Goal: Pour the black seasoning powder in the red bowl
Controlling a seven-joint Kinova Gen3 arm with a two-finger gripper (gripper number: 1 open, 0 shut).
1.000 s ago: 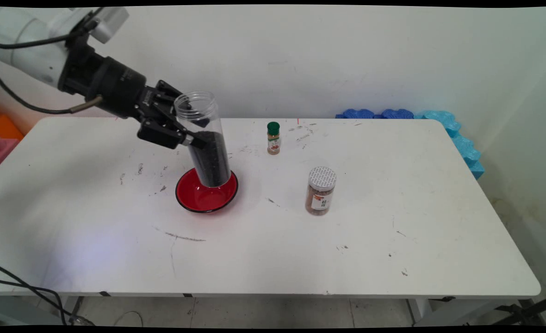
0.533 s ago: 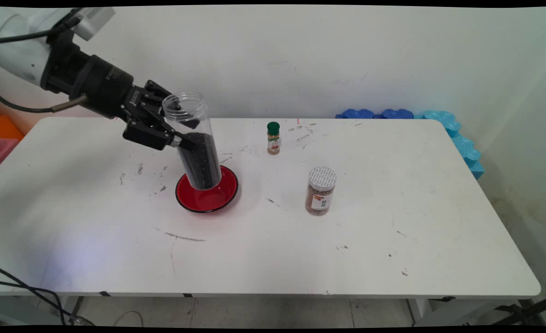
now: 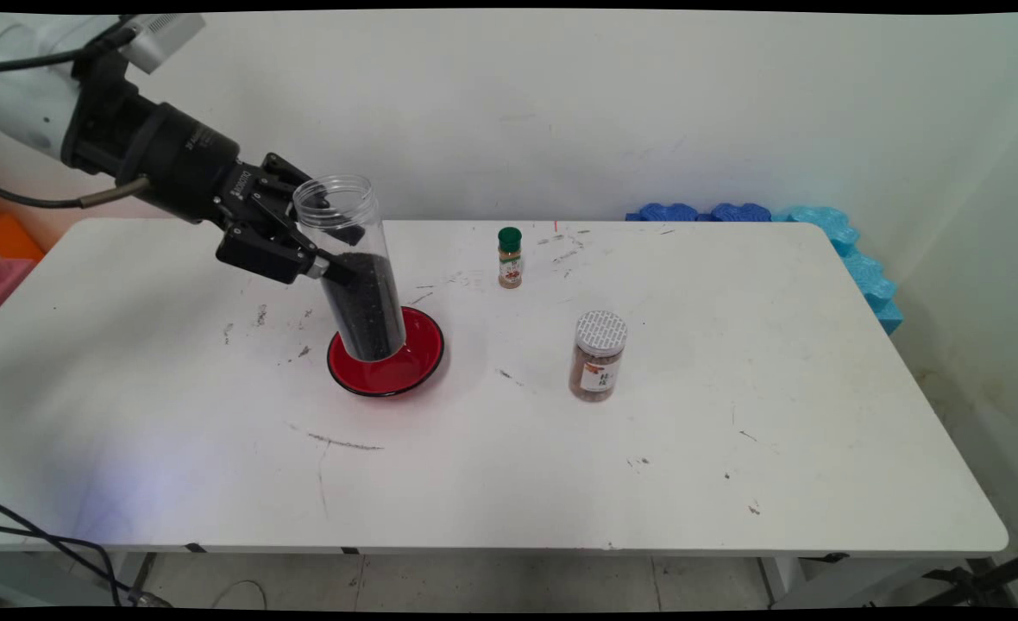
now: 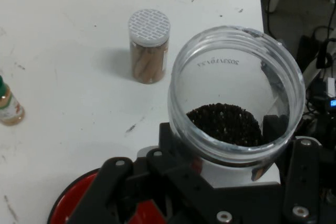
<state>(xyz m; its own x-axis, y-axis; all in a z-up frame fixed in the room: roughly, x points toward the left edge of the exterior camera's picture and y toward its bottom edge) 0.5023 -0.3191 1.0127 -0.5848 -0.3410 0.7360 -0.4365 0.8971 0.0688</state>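
Presently tool [image 3: 332, 250] pinches lidless jar [image 3: 352, 267] mid-body over bowl [image 3: 405, 366]; rigid, slick, bottom-heavy with grains.

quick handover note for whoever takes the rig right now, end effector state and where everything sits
End effector: shut on the clear jar, gripping it at mid-height; the jar is open-topped, about half full of black grains, tilted with its mouth toward the arm.
Jar's base is over the red bowl; whether it touches the bowl cannot be told. No grains visible in the bowl.
Green-capped spice bottle stands upright toward the table's far edge.
Grey-lidded jar stands upright, right of the bowl and apart from it.
Both are lidded and untouched.
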